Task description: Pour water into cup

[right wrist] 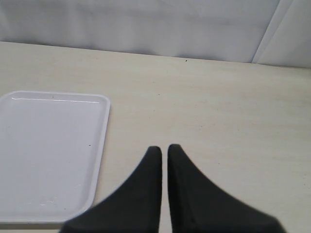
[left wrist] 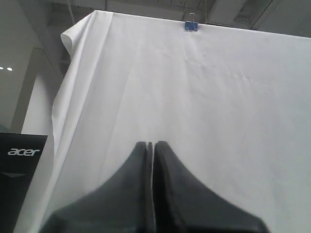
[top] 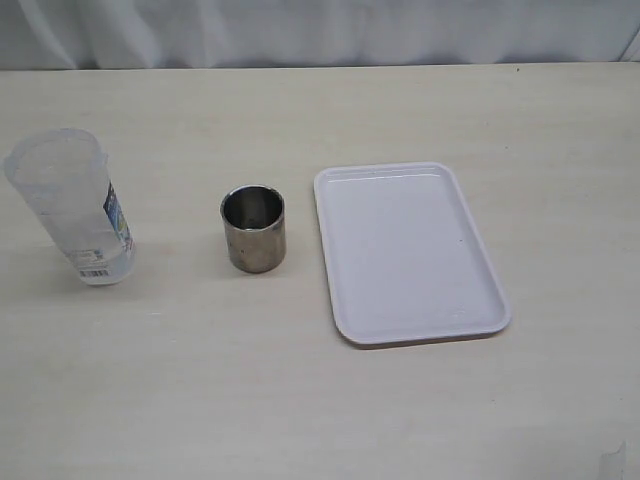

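Observation:
A tall translucent plastic pitcher [top: 70,205] with a blue-white label stands at the table's left; the water in it is clear and hard to make out. The cup [top: 253,228], short grey steel and dark inside, stands upright to the pitcher's right. Neither gripper shows in the exterior view. My left gripper [left wrist: 152,144] is shut with nothing between its fingers and points at a white cloth backdrop. Shut and empty as well, my right gripper [right wrist: 164,148] hangs over bare table beside the tray.
A white rectangular tray [top: 410,250] lies right of the cup, with nothing on it; its edge [right wrist: 99,145] also shows in the right wrist view. A white cloth [left wrist: 194,97] hangs behind the table, held by a blue clip [left wrist: 190,25]. A black monitor [left wrist: 19,179] stands off to the side.

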Controlling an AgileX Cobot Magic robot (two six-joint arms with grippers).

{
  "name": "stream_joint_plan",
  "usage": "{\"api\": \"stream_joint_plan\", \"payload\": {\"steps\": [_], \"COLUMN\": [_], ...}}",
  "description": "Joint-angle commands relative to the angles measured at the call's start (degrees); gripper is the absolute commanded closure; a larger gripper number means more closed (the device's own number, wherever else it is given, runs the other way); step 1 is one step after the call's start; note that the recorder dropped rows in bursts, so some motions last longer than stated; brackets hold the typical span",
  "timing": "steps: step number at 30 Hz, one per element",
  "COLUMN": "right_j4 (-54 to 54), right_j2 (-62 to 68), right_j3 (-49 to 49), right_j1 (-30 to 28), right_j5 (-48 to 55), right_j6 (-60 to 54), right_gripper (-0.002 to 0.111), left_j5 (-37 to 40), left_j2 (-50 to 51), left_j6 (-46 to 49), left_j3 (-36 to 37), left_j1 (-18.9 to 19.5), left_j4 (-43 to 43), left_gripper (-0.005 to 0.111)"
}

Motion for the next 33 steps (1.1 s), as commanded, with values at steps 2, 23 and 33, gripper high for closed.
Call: {"api": "stream_joint_plan", "payload": {"steps": [2, 23, 33], "right_j4": [0.1, 0.1, 0.1], "right_j2": [-0.3, -0.3, -0.3], "right_j3": [0.2, 0.2, 0.2], "right_j1": [-0.4, -0.4, -0.4], "right_j5": [0.1, 0.1, 0.1], "right_j6": [0.1, 0.1, 0.1], "right_gripper": [0.104, 0.104, 0.104], "left_j5": [-3.4, -5.5, -7.5], "left_j2": [1.9, 31.6, 47.0], "left_j6": [-1.9, -7.7, -9.0], "left_j3": [0.2, 0.2, 0.2], "left_j1": [-0.4, -0.4, -0.4], "left_j4": [0.3, 17.8, 22.2], "left_gripper": [0.075, 0.003, 0.003]}}
